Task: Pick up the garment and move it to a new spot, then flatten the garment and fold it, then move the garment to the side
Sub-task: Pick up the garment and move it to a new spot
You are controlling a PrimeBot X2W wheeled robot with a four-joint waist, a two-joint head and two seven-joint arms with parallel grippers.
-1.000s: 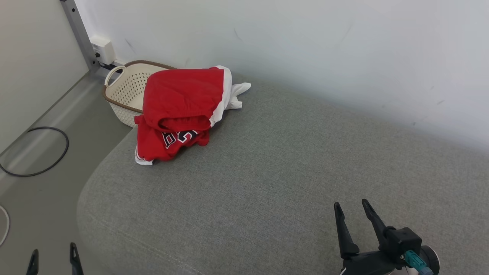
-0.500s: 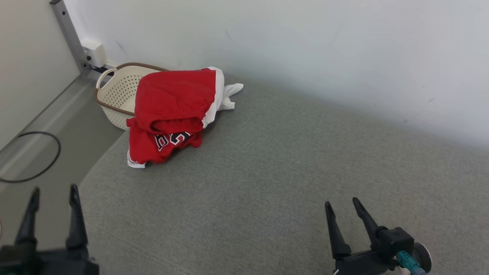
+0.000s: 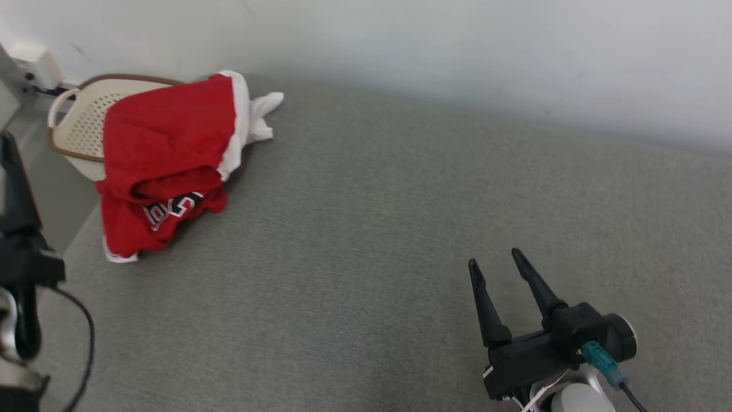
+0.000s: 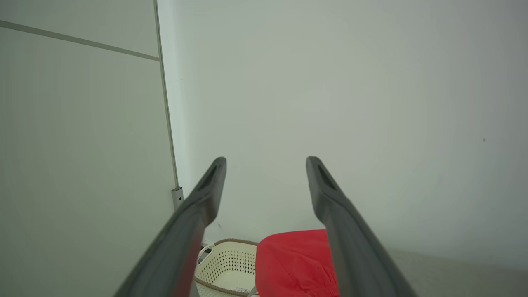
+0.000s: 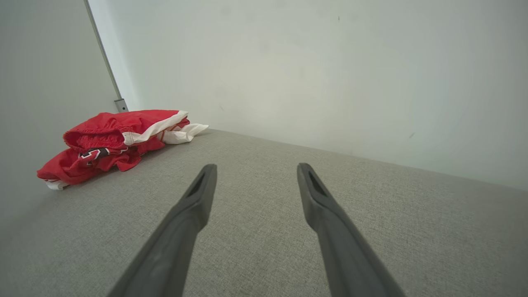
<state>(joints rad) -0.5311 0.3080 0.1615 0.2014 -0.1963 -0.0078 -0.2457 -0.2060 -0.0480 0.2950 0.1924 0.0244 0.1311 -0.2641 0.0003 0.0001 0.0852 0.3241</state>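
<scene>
- Head view: garment (image 3: 166, 149), red w/ white trim and black-and-white lettering, is found bunched in a heap at the far left corner of the grey cushion (image 3: 372, 229).
- Its upper left part is seen overlapping the cream basket (image 3: 74, 114), brown-rimmed; contact btwn the two can't be confirmed.
- A white strip of the garment is laid out toward the wall (image 3: 457, 57).
- Right gripper (image 3: 495, 258) is noted at lower right, above the cushion, fingers spread apart, nothing btwn them, well apart from the garment.
- Left arm (image 3: 23, 263) is seen as a dark blurred mass at the left edge, w/ a black cable (image 3: 86, 343) hanging beside it; finger state can't be read here.
- Left wrist view: left gripper (image 4: 266, 161) is shown w/ both fingers wide apart and nothing held, aimed at the pale wall.
- Garment and basket are visible low in frame, side by side; the garment's right edge is hidden behind one finger.
- Right wrist view: both fingers are seen apart, empty, over bare cushion.
- Garment is located at the upper left, near the wall corner, clear of the fingertips; folds are loose, not flattened.
</scene>
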